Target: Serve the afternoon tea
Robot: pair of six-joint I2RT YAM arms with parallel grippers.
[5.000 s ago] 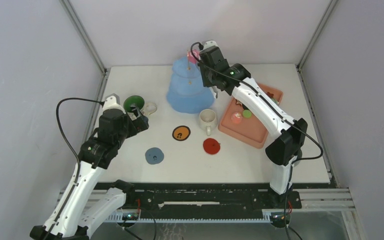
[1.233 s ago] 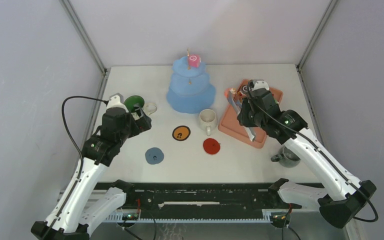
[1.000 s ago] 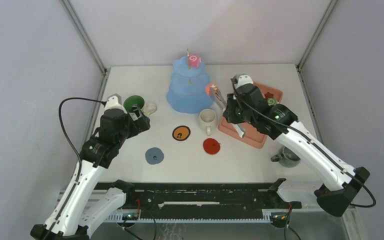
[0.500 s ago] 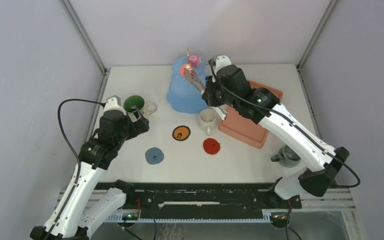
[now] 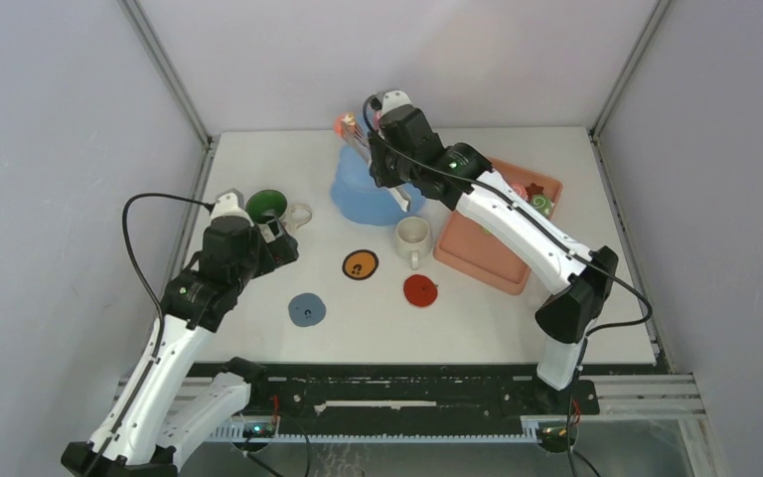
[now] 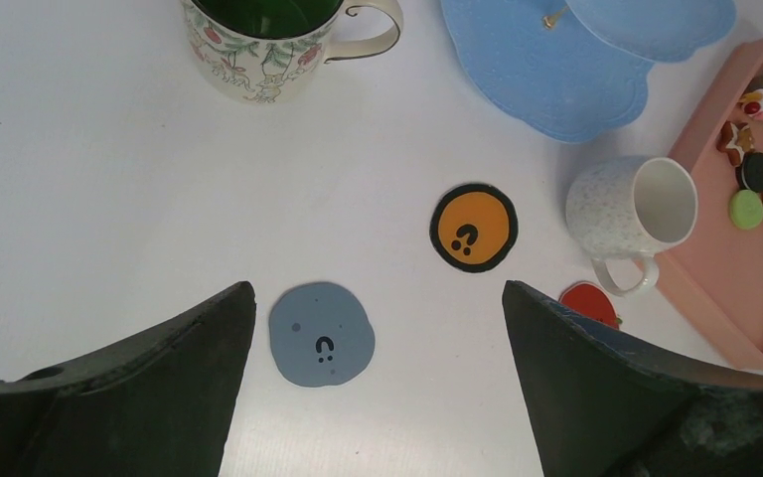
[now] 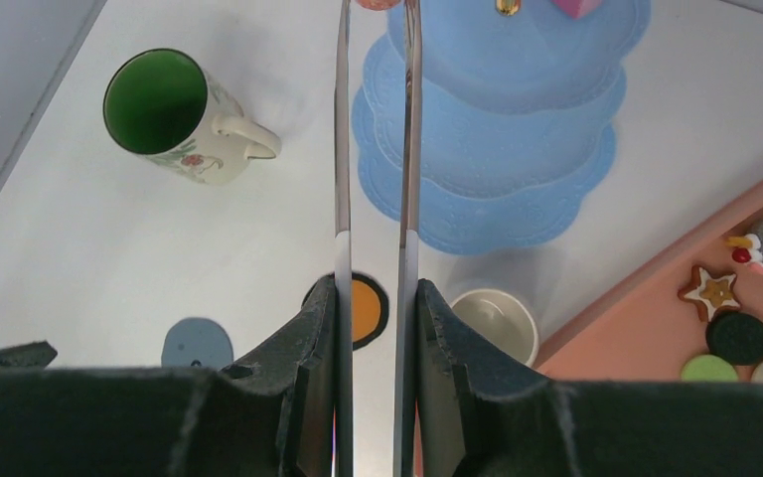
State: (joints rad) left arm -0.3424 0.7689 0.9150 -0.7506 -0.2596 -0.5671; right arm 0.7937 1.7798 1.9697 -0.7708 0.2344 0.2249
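Because the red round (image 5: 344,124) is tiny and surely light, I judge weight is no worry; the risk is that it pops sideways out of a hard pinch or rolls when let go. It looks smooth and rounded, so the hold belongs across its widest part with only a modest squeeze. That is roughly how it sits now, nipped at the very tips of the tongs (image 7: 343,149).

The right gripper (image 7: 376,298) is closed narrow on the tongs, fingers clamped on the two blades low down, so the blades run long and nearly parallel. With that much springy length, I expect any wrist twitch to be magnified at the tips.

The round is at the far end of the table, at 12 o'clock, up at about 10 o'clock of the stand (image 7: 487,149). I cannot tell whether it is over the top tier or just off its rim. The pink roll (image 7: 578,5) sits on that top tier.

The right arm is stretched far forward, reaching from the tray (image 5: 502,260) at 2 o'clock across the stand.

The left arm is bent, and the left gripper (image 6: 378,290) hovers by the green mug (image 5: 266,206) at 10 o'clock, spread wide and holding nothing.
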